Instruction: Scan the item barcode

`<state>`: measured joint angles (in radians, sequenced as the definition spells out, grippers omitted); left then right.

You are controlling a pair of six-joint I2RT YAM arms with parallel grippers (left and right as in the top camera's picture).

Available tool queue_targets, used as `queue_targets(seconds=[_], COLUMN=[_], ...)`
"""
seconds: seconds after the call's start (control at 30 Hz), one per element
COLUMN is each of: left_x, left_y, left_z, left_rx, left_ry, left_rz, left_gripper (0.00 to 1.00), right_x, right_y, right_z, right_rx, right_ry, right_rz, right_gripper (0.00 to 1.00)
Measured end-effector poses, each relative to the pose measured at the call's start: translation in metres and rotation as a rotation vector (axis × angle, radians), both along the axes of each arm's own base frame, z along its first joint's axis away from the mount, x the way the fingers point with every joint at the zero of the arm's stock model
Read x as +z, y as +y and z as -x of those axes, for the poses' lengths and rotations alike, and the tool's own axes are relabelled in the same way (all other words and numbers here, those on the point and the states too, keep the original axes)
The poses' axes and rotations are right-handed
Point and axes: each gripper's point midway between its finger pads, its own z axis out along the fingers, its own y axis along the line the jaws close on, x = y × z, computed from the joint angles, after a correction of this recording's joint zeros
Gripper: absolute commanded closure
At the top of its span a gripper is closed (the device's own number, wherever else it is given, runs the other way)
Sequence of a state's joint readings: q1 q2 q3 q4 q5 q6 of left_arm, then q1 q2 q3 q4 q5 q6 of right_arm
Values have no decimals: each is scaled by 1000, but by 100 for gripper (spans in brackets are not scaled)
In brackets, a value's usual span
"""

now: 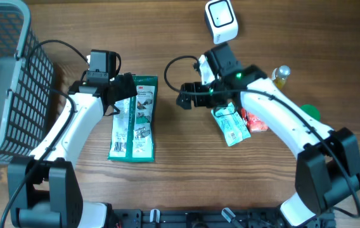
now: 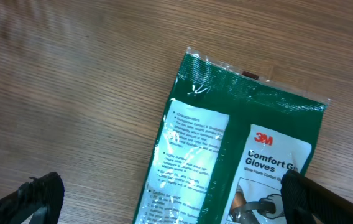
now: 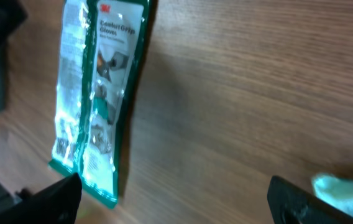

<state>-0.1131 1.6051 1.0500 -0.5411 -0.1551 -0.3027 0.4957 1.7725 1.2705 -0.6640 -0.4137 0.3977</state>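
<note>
Left gripper (image 1: 123, 95) is hovering over the top end of the green gloves pack (image 1: 134, 120), left of frame centre in the overhead. Its fingers (image 2: 35, 200) are standing spread wide in the left wrist view, one at each lower corner of the frame, and are holding nothing. The lower-right finger is overlapping the pack's printed face; can't tell if it is touching.

The gloves pack is lying flat on the wooden table (image 1: 180, 164), long axis running top to bottom, label side up.

Right gripper (image 1: 186, 98) is sitting just right of the pack's upper end, apart from it. Its fingers (image 3: 57, 199) are also standing wide apart, with mostly bare table between them.

The white scanner (image 1: 221, 20) is sitting at top centre, well apart from the gloves pack.

Under the right arm, a pale green packet (image 1: 231, 126) is lying beside a red packet (image 1: 256, 121). A small bottle (image 1: 281, 74) is standing right of them. The mesh basket (image 1: 34, 82) is filling the upper left corner.
</note>
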Motion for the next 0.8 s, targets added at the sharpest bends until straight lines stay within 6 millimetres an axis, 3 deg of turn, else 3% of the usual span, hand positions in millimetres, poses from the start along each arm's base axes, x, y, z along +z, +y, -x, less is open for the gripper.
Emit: queue_targets(seconds=[0.1, 0.13, 0.17, 0.23, 0.4, 0.43, 0.6, 0.7, 0.8], left_x=[6, 4, 1, -4, -16, -24, -53, -75, -81], left_y=[-10, -14, -17, -19, -14, -5, 1, -8, -32], left_z=[-13, -10, -4, 6, 22, 27, 49, 67, 73], left_rx=[44, 47, 40, 7, -60, -53, -61, -81, -118], left_ry=[-64, -48, -19, 27, 115, 150, 300, 414, 451], left_rz=[88, 114, 134, 130, 64, 11, -27, 24, 165], left_gripper=[0, 9, 21, 65, 67, 67, 67, 71, 76], right_x=[-17, -21, -23, -33, -51, -52, -53, -54, -54], right_y=[17, 22, 24, 27, 13, 11, 8, 7, 7], right_z=[-2, -1, 1, 6, 8, 6, 3, 2, 3], right_rx=[-6, -5, -12, -13, -64, -73, -89, -93, -90], right_ry=[-61, -73, -72, -74, -78, -85, -97, -101, -97], right_rz=[-65, -84, -92, -100, -37, -28, -9, -3, -5], right_gripper=[9, 9, 9, 9, 8, 7, 7, 7, 8])
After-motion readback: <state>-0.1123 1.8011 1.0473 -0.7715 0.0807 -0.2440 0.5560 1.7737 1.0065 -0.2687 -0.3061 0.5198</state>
